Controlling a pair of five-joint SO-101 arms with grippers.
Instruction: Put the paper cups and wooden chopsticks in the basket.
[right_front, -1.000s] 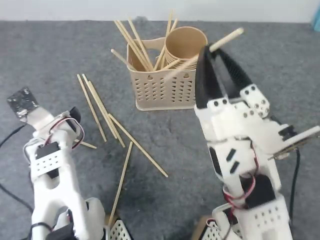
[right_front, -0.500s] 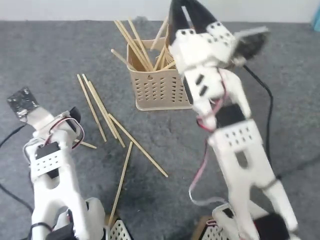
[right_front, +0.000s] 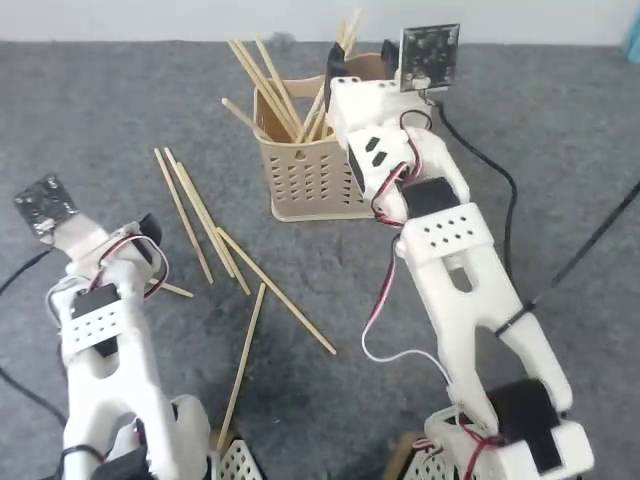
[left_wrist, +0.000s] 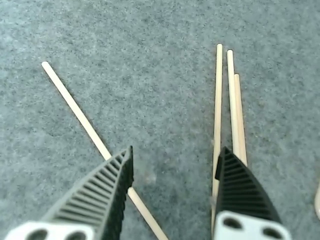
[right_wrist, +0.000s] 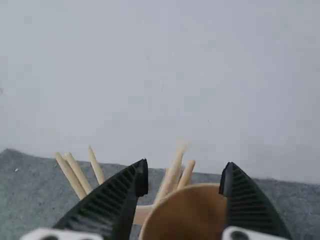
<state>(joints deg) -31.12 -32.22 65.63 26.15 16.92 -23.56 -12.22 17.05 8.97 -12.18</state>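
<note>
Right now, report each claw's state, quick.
Left claw: open, empty, above loose chopsticks.
Right claw: open, empty, above the paper cup.

Worktop (right_front: 120, 100): surface laid with a grey, short-piled, carpet-like covering, matt and uniform, finely flecked in lighter and darker grey. Seen close in the left wrist view, the pile is fibrous and mottled. Wall (right_front: 150, 20): plain, pale, whitish and smooth, standing along the far edge of the worktop. Wall and covering meet in a straight horizontal line, which the right wrist view shows low in its frame, with the wall rising flat and even above it. Blue-green object (right_front: 634, 40): small, at the far right corner by the wall line and cut off by the frame edge, so its identity cannot be told. Light: soft and even, with faint, short shadows on the covering.
</note>
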